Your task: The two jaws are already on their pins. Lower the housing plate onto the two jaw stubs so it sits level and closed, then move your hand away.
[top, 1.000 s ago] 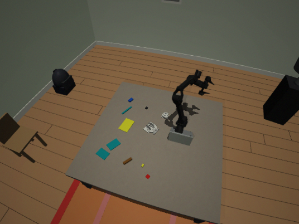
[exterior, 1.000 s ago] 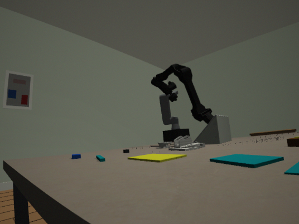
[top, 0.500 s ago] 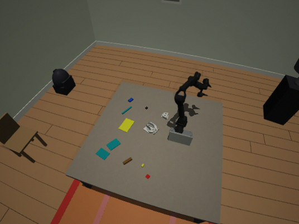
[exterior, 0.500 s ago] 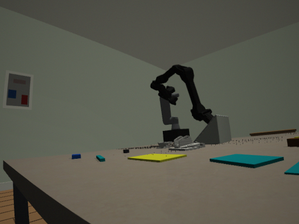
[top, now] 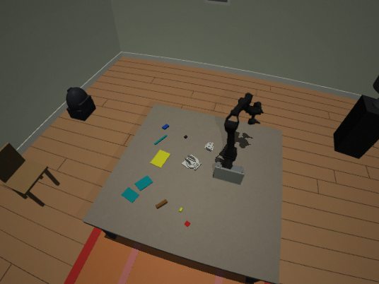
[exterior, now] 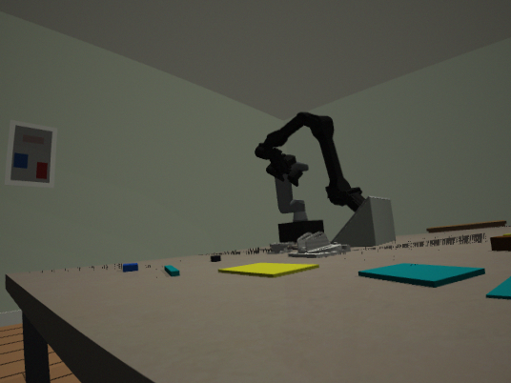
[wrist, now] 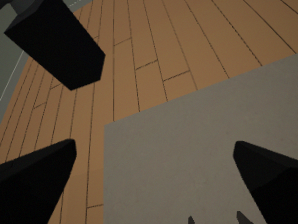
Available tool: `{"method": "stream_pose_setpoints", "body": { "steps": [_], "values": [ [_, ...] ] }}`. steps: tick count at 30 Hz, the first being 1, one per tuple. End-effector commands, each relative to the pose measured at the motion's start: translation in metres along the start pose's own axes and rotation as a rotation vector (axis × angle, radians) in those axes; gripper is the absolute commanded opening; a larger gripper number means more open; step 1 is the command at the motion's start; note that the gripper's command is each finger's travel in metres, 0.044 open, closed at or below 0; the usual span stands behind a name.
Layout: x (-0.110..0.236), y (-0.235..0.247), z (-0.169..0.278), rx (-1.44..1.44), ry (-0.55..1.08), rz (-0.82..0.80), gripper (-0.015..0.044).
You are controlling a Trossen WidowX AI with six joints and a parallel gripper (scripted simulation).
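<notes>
A pale base plate (top: 184, 163) (exterior: 307, 255) lies on the table with the two jaws (top: 192, 160) (exterior: 312, 242) on it; the pins are too small to make out. A small pale part with holes, seemingly the housing plate (top: 209, 145) (exterior: 280, 247), lies apart on the table, between the base plate and the arm in the top view. My gripper (top: 259, 116) (exterior: 288, 179) (wrist: 156, 148) is open and empty, high above the table near its back right edge in the top view. The wrist view shows neither the jaws nor the housing plate.
The arm's grey base block (top: 228, 174) (exterior: 381, 221) stands right of the pale parts. A yellow plate (top: 160, 158) (exterior: 269, 269), teal plates (top: 143, 183) (exterior: 421, 272), a blue block (top: 165, 126), a black cube (top: 185, 136) and a brown bar (top: 161, 203) lie on the table.
</notes>
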State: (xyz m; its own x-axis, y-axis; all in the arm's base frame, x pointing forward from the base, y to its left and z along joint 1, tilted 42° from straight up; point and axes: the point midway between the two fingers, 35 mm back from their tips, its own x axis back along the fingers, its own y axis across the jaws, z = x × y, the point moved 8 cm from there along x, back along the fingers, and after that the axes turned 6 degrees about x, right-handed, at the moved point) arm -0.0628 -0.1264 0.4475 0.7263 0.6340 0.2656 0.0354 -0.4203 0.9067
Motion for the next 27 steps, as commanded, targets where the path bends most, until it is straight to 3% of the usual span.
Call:
{"method": "stream_pose_setpoints", "body": {
  "steps": [1,27],
  "values": [
    [-0.002,-0.003,0.008,0.056,0.035,0.008,0.0440],
    [-0.004,-0.017,0.064,0.532,0.261,-0.018,0.0440]
  ]
}}
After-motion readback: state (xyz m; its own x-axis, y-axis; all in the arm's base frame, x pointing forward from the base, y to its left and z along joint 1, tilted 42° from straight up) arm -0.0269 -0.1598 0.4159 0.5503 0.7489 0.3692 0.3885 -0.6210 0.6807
